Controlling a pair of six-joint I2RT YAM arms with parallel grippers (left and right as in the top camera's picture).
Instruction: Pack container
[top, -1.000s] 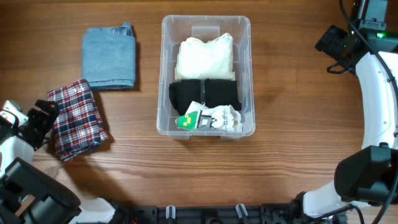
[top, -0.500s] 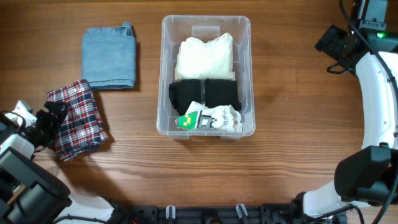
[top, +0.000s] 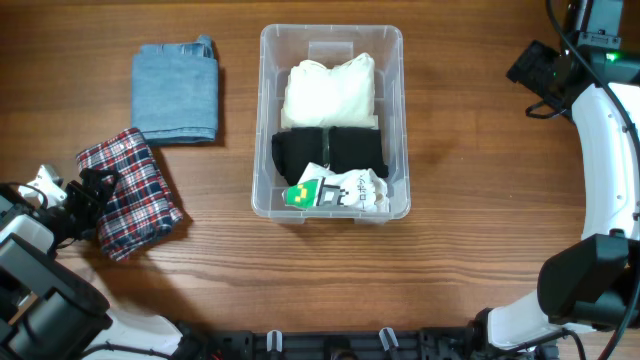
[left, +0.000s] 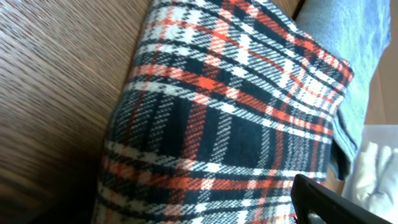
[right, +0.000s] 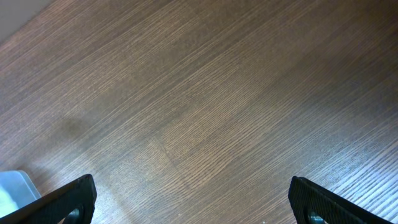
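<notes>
Centre of the wooden table (top: 470, 230): the container (top: 264, 120), clear plastic, upright, long side running near to far. Inside, at the far end, a folded cream garment (top: 330, 90). Just nearer, pressed against it, a folded black garment (top: 330, 152). Against the near wall, a white packet with a green mark (top: 338, 190), lying partly over the black one.

Left of the container and well apart from it: a folded blue denim piece (top: 176, 93), flat on the table. Near and left of that: a folded plaid cloth (top: 135, 190), red, white and dark, lying askew. Far corner right at the denim's near edge, touching or nearly so.

At the plaid cloth's left edge: the left tool (top: 88, 192), jaws wide apart, not clamped on anything. In the left wrist view, plaid across most of the picture, denim beyond it at the upper right. One dark finger (left: 326, 202) at the lower right corner, over the cloth; contact with the fabric impossible to tell.

Far right of the table, well away from the container: the right tool (right: 191, 183), jaws spread wide, empty. Mostly bare wood grain beneath it in the right wrist view.
</notes>
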